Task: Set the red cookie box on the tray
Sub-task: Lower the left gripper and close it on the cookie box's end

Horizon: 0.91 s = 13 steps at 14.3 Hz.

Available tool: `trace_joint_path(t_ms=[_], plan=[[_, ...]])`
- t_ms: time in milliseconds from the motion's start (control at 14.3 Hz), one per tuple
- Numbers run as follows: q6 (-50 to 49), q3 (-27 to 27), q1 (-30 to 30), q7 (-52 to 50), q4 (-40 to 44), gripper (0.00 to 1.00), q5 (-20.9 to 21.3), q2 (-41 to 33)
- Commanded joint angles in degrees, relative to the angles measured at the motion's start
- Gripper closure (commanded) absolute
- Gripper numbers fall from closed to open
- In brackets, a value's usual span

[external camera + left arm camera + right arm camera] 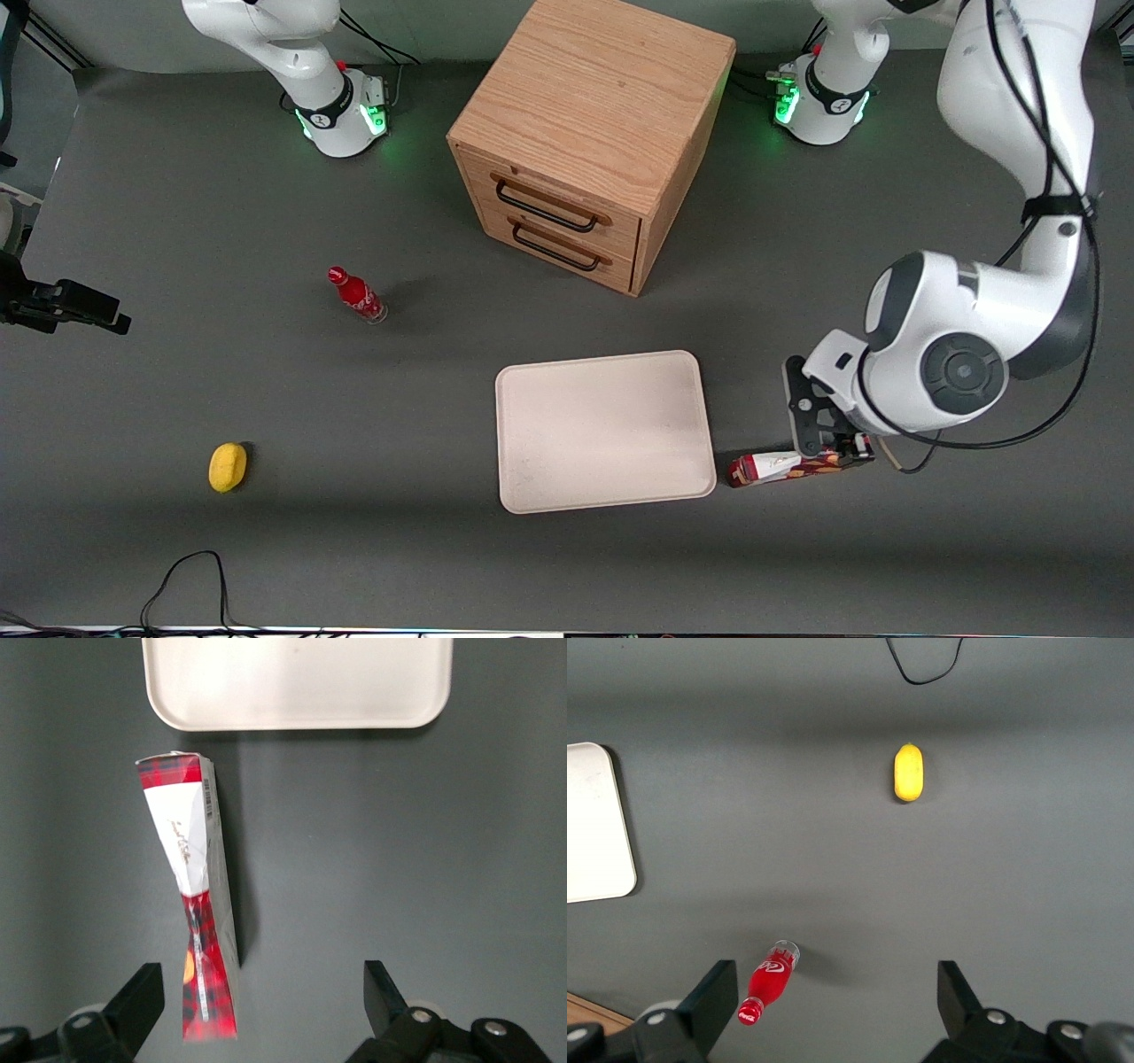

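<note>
The left arm's black two-finger gripper [261, 1010] hangs spread wide and empty — the long dark-red cookie box [193, 895] lies off-centre, close by one finger, pointing lengthwise away toward the cream-white flat tray [297, 682].

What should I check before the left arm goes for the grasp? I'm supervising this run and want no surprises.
1. Gripper open: ok, fingers spread wide.
2. Gripper over the red cookie box: ok, but off-centre; the box sits close to one finger, not midway.
3. Box free on the table: ok, nothing rests on it.
4. Box off the tray: ok, it lies beside the tray's short side with a gap, toward the working arm's end.
5. Tray surface free: ok, nothing lies on it.
6. Box sound: not ok, its middle looks pinched or twisted.
</note>
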Motion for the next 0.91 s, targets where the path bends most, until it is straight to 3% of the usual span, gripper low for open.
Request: trace_joint_path(t_ms=[0,839], plan=[[4.43,0.0,0.07,0.02,-1.26,0.0,0.95,2.13],[14.82,1.32,0.07,-0.06,-1.96,0.0,1.39,8.38]])
